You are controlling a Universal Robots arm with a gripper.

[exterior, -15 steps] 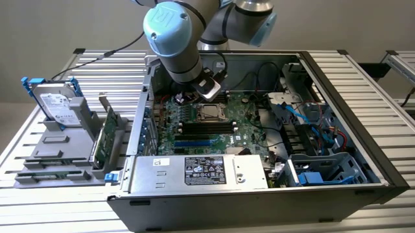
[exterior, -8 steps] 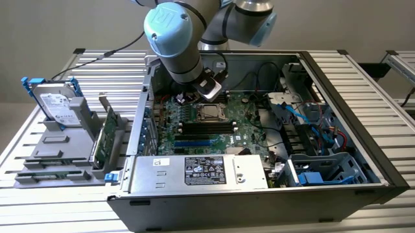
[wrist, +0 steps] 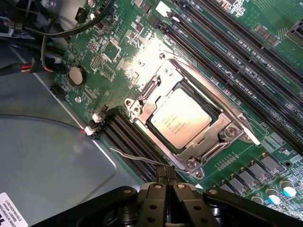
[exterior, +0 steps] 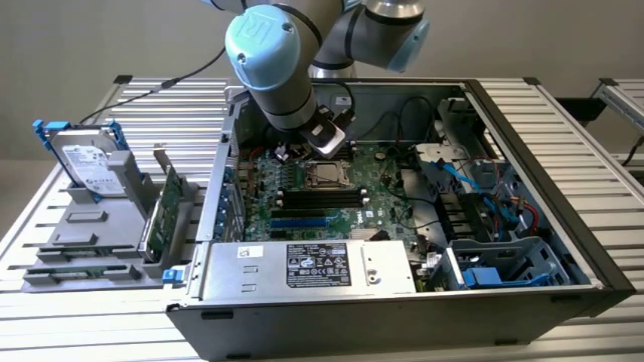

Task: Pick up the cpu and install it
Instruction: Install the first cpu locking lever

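Gripper [wrist: 165, 176] pinched closed — base cut off; cpu [wrist: 181, 118] lies in socket [wrist: 142, 112].

Bkgd: a plain grey-beige wall [exterior: 101, 38] is seen behind the work area. The bench [exterior: 81, 332] is built from ribbed aluminium slats w/ black corner caps [exterior: 122, 79]. A 2nd slatted bench [exterior: 626, 98] is set apart at the exterior view's right. Lighting is even and diffuse.
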